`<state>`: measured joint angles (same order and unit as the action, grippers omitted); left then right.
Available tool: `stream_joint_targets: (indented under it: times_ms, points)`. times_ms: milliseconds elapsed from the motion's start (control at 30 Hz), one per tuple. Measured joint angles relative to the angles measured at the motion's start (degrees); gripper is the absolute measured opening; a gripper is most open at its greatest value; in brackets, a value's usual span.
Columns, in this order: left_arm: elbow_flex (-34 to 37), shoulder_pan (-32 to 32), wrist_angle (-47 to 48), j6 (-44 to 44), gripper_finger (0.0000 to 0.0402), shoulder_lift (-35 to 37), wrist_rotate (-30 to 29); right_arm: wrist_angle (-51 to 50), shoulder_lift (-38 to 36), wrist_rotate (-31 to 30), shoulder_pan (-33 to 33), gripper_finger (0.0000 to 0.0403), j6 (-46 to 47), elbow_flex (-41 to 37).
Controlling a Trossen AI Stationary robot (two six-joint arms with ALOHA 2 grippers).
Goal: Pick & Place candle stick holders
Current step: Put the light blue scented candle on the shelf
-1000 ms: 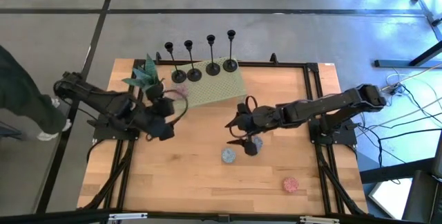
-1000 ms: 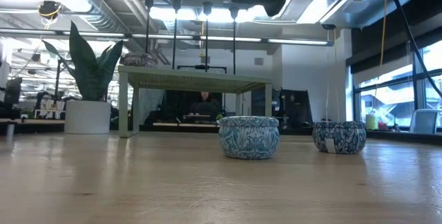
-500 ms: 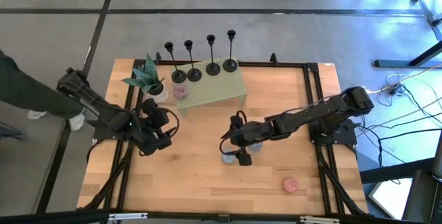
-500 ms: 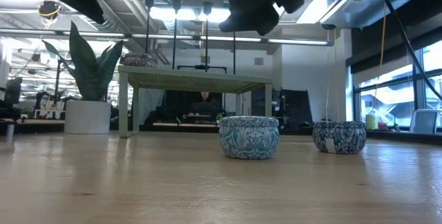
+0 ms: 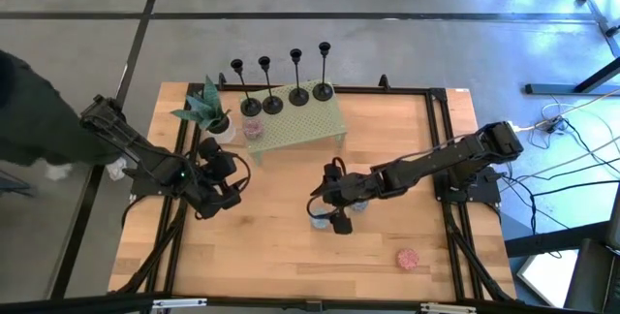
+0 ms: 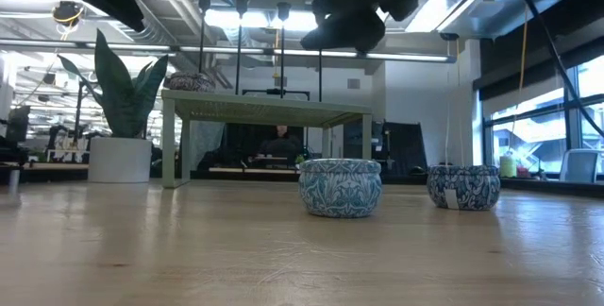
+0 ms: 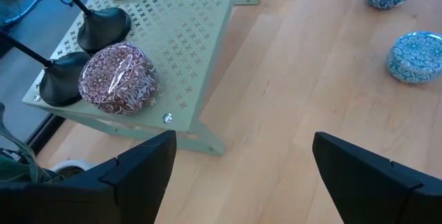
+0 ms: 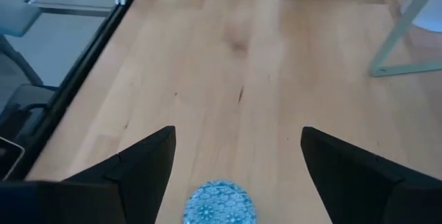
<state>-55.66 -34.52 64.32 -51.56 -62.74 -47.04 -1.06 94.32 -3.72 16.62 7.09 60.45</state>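
We can read no brand, label or writing on anything here; the tins carry only printed patterns. The 4 candle stick holders [image 5: 283, 83] stand in a row along the far edge of a pale green perforated stand [image 5: 308, 120] at the far side of the wooden table [image 5: 271, 256], with a maroon patterned tin [image 7: 118, 80] on the stand just beside the leftmost bases. A potted plant [image 5: 206, 109] sits at the stand's left end. The left gripper [image 5: 225, 195] hangs over the table left of centre, its arm stretched in from the left edge; its fingers [image 7: 131, 171] are spread wide and hold nothing. The right gripper [image 5: 326, 212] reaches in low from the right to the table's middle, fingers also wide apart and empty, above a blue patterned tin [image 8: 219, 202]. A second blue tin [image 6: 462, 186] sits just right of it, and a pink tin [image 5: 408, 258] lies near the right front. A person [image 5: 34, 110] in dark clothing stands at the left edge.
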Motion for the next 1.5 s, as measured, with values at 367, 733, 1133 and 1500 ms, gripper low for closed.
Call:
stream_joint_targets:
  times_ms: [367,733,1133,1500]
  points:
    - [0.00,0.00,0.03,-0.38,0.0338,0.00,-0.01,-1.60,1.56,1.59,0.15,0.0317,1.46,-0.10]
    - [0.00,0.11,-0.04,-0.38,0.0338,-0.02,-0.01,-0.09,9.65,6.93,0.35,0.0317,1.91,-0.02]
    - [0.00,0.11,-0.05,-0.36,0.0338,-0.02,-0.01,0.03,12.98,6.75,0.33,0.0317,4.20,0.04]
    - [0.00,0.11,-0.05,-0.29,0.0338,-0.02,0.03,0.39,12.63,3.96,0.35,0.0317,1.40,0.00]
